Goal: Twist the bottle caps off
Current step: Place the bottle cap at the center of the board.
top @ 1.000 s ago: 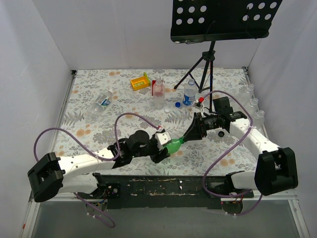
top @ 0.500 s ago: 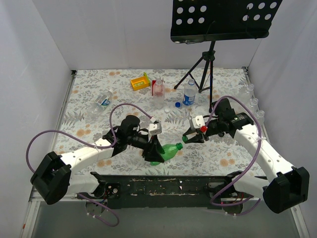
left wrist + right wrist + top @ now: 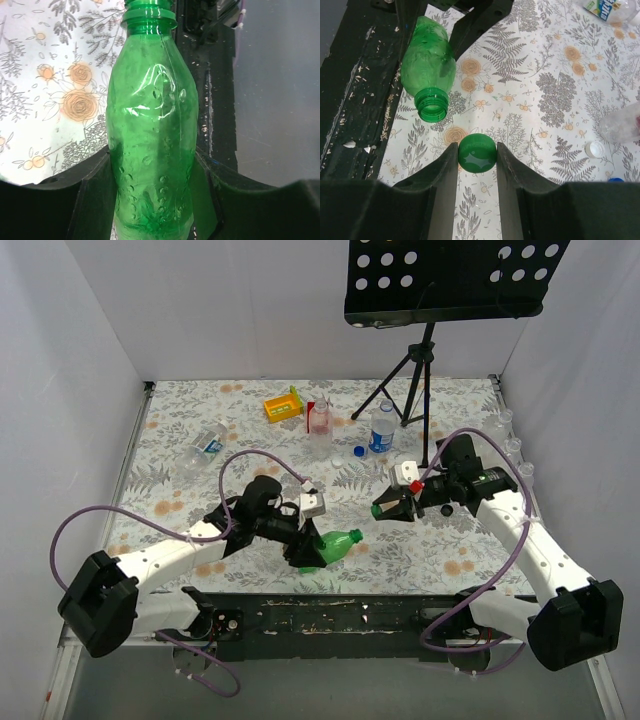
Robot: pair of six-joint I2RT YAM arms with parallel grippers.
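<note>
Floral-patterned table, green bottle, green cap, far bottle perhaps pinkish

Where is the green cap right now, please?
In the right wrist view, the green cap is pinched in the right tool, apart from the open mouth of the green bottle.

In your left wrist view the green bottle is running off the top and bottom edges, so its mouth and base are staying out of sight. In your right wrist view a blurred clear bottle is getting cut by the right edge. A blue cap is barely peeking in below it.
</note>
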